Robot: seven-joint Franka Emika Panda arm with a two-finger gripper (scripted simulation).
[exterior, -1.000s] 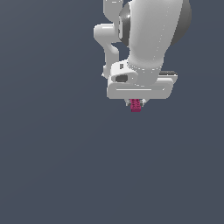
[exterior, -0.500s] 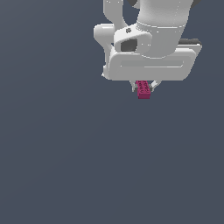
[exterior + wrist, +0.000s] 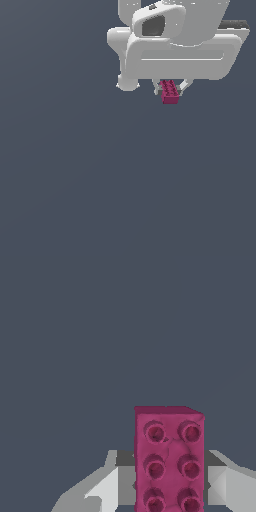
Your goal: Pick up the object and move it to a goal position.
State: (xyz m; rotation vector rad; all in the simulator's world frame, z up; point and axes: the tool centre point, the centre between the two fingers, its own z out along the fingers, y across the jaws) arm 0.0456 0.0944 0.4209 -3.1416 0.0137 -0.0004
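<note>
Up near the top of the exterior view sits the white Panda arm (image 3: 175, 40), its broad hand body stretched across the frame, and right beneath it is the gripper (image 3: 170, 91). The gripper is clamped on the brick (image 3: 170, 93), the small magenta-pink toy piece that is the object of the task. A pale finger (image 3: 157, 89) shows on the side of the brick toward the exterior view's left, another on the side toward the exterior view's right, and both press against the brick's long flanks. The brick pokes out just below the hand body, its far end clear of the fingers and its studded face turned toward the exterior camera.

Now the wrist view, and the brick (image 3: 169, 460) fills the foreground. Two rows of studs run along its top face, three pairs in sight, each stud with a darker hollow in its centre. The end face furthest from the wrist camera is square and catches a little more light at one corner. On either side of the brick the gripper (image 3: 169, 483) shows as grey-white finger (image 3: 107, 487) surfaces meeting the brick's sides, with darker pads just where they touch.

Around the brick there is only the flat slate-grey background (image 3: 75, 175), plain and unmarked in both views. The brick is touching nothing beneath it.
</note>
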